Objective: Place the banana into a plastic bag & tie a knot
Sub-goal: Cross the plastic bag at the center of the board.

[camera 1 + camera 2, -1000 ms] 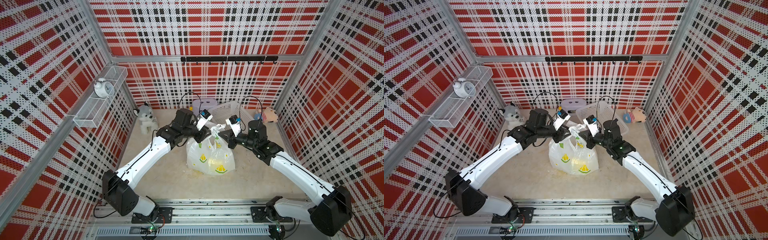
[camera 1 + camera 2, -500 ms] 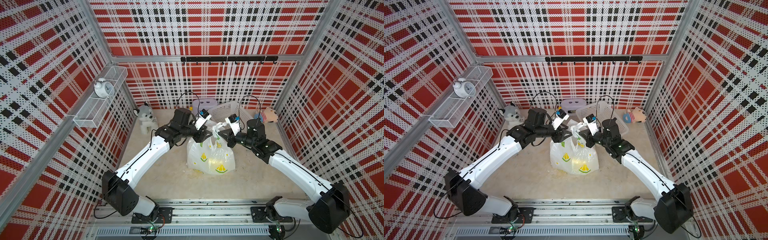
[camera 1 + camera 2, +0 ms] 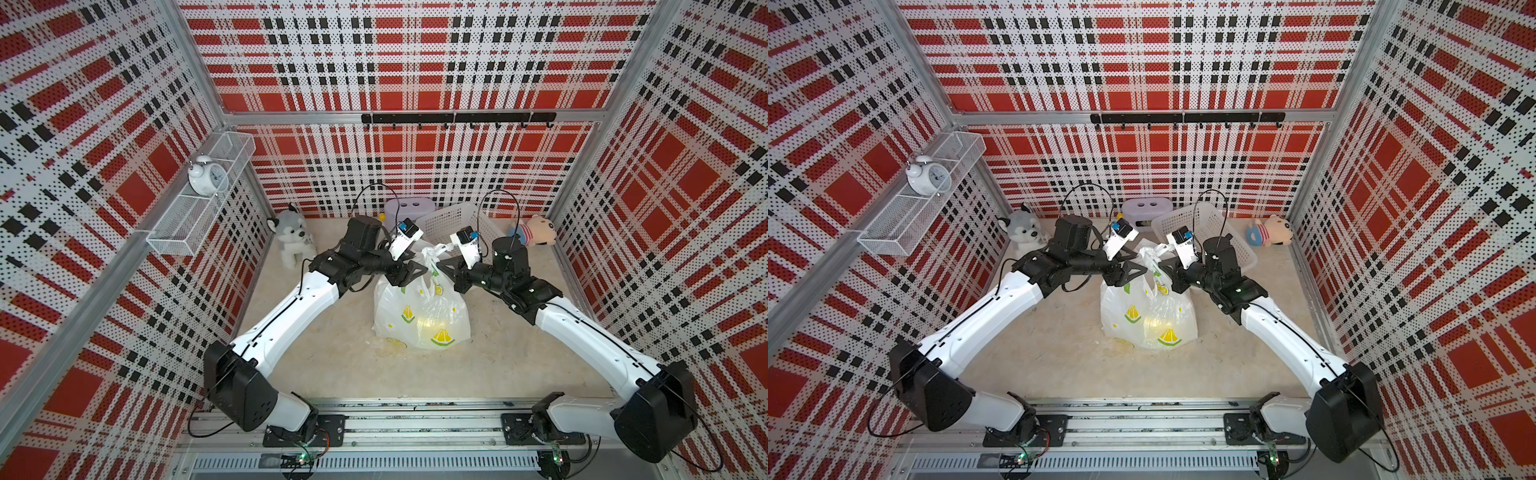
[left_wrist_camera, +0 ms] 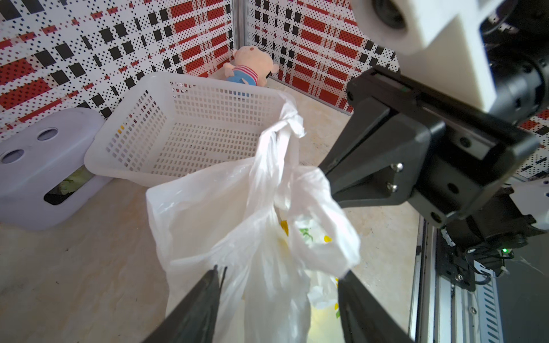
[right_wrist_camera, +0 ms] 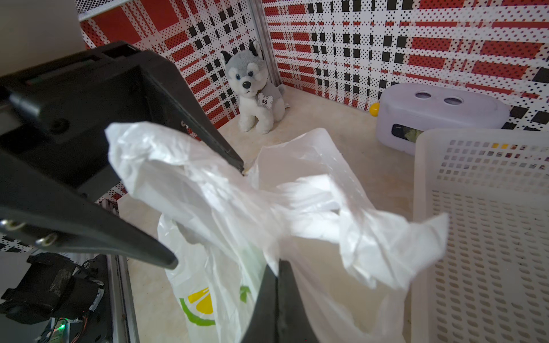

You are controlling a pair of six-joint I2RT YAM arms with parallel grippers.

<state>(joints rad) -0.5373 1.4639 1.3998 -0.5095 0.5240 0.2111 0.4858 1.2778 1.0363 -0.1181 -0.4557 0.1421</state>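
Bright yellow toy bananas (image 3: pixel 430 323) showed through the thin white lemon-print plastic bag (image 3: pixel 405 299), just in front of the white mesh plastic basket (image 3: pixel 446 216). Its handle strips looked twisted into a loose knot (image 4: pixel 289 120). Our right gripper (image 5: pixel 277 267) pinched one strip; our left gripper (image 4: pixel 280 271) stood open astride the bag. We judged only tightening remained.

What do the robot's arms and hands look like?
Both arms, left arm and right arm, have smooth white link shells with bulky black joints. The left hand and right hand are black, with flat triangular fingers tapering to narrow tips. Each wrist carries a white camera block with a blue patch and a looping black cable.
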